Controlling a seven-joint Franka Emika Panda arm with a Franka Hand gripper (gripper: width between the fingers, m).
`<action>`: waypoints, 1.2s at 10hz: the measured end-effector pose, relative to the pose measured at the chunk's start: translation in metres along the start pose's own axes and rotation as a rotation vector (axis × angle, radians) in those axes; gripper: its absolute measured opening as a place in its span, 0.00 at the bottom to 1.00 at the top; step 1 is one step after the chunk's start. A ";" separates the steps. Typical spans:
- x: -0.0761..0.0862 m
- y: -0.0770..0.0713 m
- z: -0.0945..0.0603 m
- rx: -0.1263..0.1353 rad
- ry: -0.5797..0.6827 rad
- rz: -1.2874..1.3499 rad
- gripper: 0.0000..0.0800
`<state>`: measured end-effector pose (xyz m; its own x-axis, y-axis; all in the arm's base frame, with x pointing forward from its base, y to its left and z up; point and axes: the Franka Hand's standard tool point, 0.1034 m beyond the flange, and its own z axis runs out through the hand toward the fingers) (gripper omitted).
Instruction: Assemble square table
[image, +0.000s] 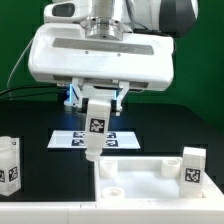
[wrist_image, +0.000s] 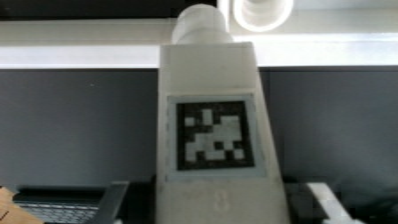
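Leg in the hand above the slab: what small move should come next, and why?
Probably nudge the leg sideways to bring its tip over the corner socket. The hand grips it above the slab, and the wrist view shows the tip beside the socket, not over it.

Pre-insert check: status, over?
Gripper shut on leg, tilted over slab corner. Tip beside a socket, not seated. Nothing in between; spare leg at exterior view's left, second leg at its right, already in a slab socket.

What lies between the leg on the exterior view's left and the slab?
Nothing: between leg and slab the exterior view shows only bare black table.
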<state>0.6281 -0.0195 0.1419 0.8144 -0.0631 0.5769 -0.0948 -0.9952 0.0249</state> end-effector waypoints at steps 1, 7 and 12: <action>0.000 -0.015 0.001 0.019 -0.003 0.059 0.36; -0.008 -0.011 0.004 -0.010 -0.035 0.033 0.36; -0.007 -0.010 0.020 0.003 -0.029 0.069 0.36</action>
<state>0.6346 -0.0104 0.1215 0.8221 -0.1334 0.5535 -0.1492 -0.9887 -0.0166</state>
